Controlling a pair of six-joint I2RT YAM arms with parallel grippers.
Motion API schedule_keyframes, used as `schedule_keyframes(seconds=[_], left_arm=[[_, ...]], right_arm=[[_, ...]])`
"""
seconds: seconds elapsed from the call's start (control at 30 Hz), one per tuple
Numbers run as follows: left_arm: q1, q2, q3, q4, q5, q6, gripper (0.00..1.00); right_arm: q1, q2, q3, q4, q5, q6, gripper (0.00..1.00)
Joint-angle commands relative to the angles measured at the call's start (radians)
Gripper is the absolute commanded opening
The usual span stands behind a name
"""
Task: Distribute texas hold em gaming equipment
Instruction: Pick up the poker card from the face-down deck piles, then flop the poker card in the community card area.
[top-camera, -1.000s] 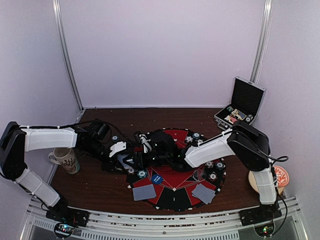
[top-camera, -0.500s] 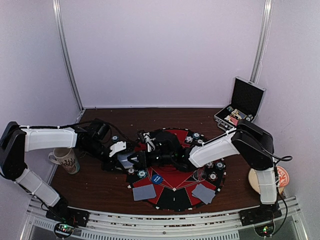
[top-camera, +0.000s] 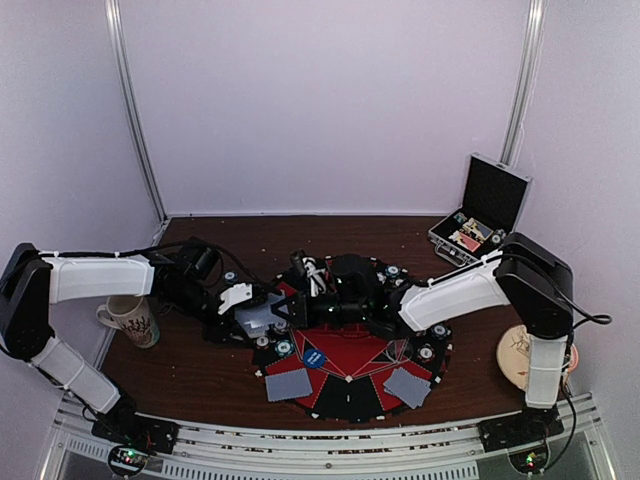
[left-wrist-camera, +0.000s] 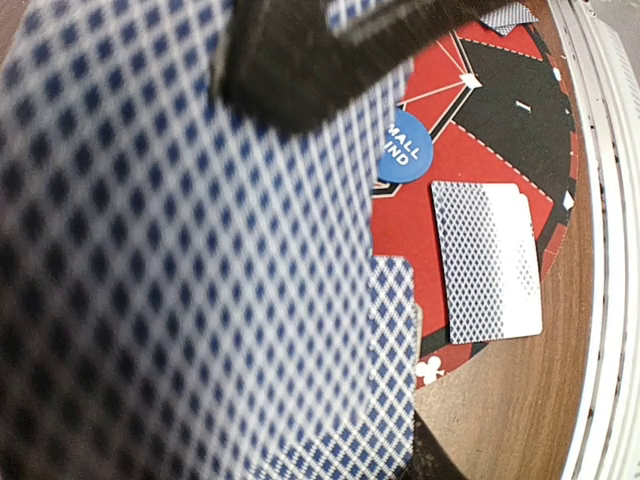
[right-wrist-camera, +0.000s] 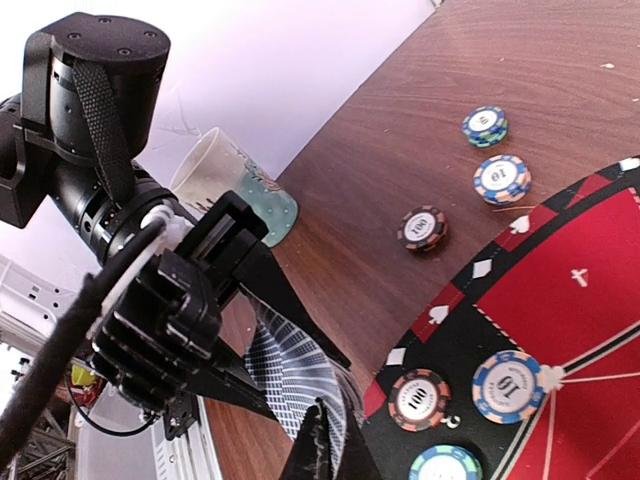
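Note:
My left gripper (top-camera: 250, 322) is shut on a deck of checkered-backed playing cards (top-camera: 262, 316), held at the left rim of the round red-and-black mat (top-camera: 350, 400). My right gripper (top-camera: 288, 312) reaches across from the right. Its fingertips (right-wrist-camera: 325, 445) are shut on the edge of the top card, which bows up off the deck (right-wrist-camera: 290, 370). The cards (left-wrist-camera: 200, 280) fill the left wrist view and hide my left fingers. Two pairs of face-down cards (top-camera: 288, 384) (top-camera: 407, 387) and a blue button disc (top-camera: 315, 357) lie on the mat. Poker chips (right-wrist-camera: 419, 399) (right-wrist-camera: 510, 386) sit along its edge.
More chips (right-wrist-camera: 423, 227) (right-wrist-camera: 501, 179) (right-wrist-camera: 485, 126) lie on the wooden table beyond the mat. A patterned mug (top-camera: 132, 318) stands at the left. An open silver-edged case (top-camera: 480, 215) sits at the back right. A round coaster (top-camera: 520, 355) lies by the right arm.
My right gripper has gone from open to shut on the deck's top card, and its wrist has shifted a little to the right. The left arm has stayed put.

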Motion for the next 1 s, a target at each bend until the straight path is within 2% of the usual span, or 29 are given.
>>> schedule_keyframes(seconds=[0.0,0.27,0.5,0.7,0.97], left_arm=[[-0.005,-0.005,0.000,0.013,0.026,0.002,0.35],[0.000,-0.002,0.003,0.029,-0.002,-0.019,0.35],[0.046,0.001,0.018,0.031,0.005,-0.033,0.35],[0.079,0.010,0.031,0.036,0.004,-0.050,0.35],[0.096,0.021,0.038,0.040,0.008,-0.055,0.35]], right_arm=[[-0.025,-0.106,-0.036,-0.118,0.113,-0.084,0.00],[-0.034,-0.255,-0.038,-0.419,0.451,-0.333,0.00],[-0.035,-0.267,-0.020,-0.543,0.726,-0.505,0.00],[-0.025,-0.233,-0.002,-0.537,0.836,-0.686,0.00],[0.030,-0.124,0.145,-0.661,0.915,-0.850,0.00]])
